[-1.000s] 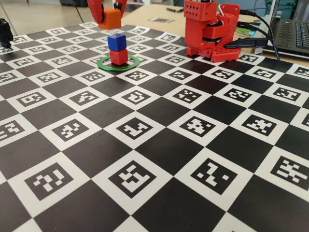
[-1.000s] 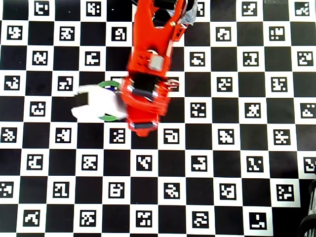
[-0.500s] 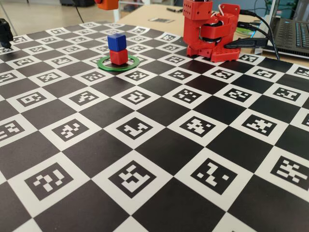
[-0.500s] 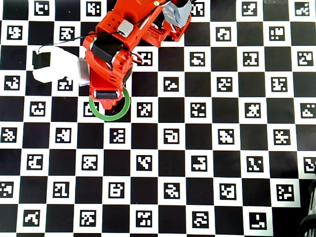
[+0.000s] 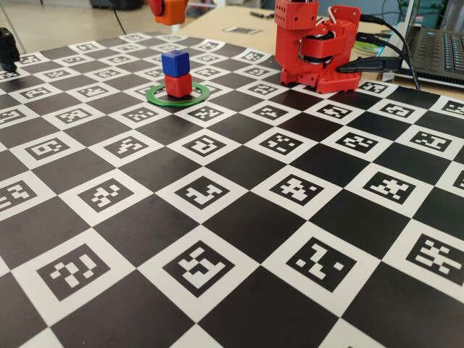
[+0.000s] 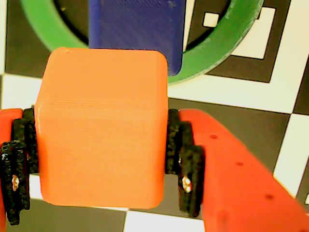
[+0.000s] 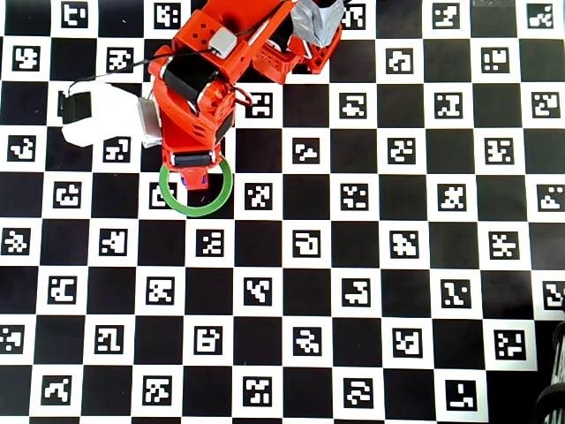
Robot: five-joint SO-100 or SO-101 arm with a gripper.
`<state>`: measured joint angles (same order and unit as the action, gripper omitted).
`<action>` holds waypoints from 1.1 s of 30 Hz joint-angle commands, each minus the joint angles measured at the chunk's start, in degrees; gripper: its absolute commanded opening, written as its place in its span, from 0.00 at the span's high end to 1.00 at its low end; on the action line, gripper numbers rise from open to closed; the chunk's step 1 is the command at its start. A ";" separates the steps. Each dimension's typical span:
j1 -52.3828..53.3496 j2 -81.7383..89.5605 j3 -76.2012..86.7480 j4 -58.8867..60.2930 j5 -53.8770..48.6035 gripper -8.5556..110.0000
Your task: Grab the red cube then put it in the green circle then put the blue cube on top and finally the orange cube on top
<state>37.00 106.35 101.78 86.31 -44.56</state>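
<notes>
Currently, your pincer [image 6: 104,159] clamps the orange cube [image 6: 101,125] by opposite flat sides above the blue cube [image 5: 175,62]: rigid, light, smooth plastic.

Gap over the blue cube [image 5: 175,62] is open, only the claw [image 6: 101,159] pinching the orange cube [image 5: 171,11] hangs above. The board around the green circle [image 5: 177,96] is bare.

We had a fixed view low at the table's [image 5: 217,239] near edge, facing the arm's base [image 5: 317,45]. The overhead view looked straight down; the wrist view sat close. All three shared the green circle [image 5: 177,98].
</notes>
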 commanded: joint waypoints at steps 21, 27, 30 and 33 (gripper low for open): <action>2.64 2.29 9.32 -11.25 -0.62 0.86; 2.90 2.20 9.76 -11.60 -0.88 0.86; 2.90 2.20 10.02 -11.60 -0.97 0.86; 2.90 2.20 10.28 -11.69 -0.97 0.86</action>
<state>38.94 106.35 112.76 75.32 -45.35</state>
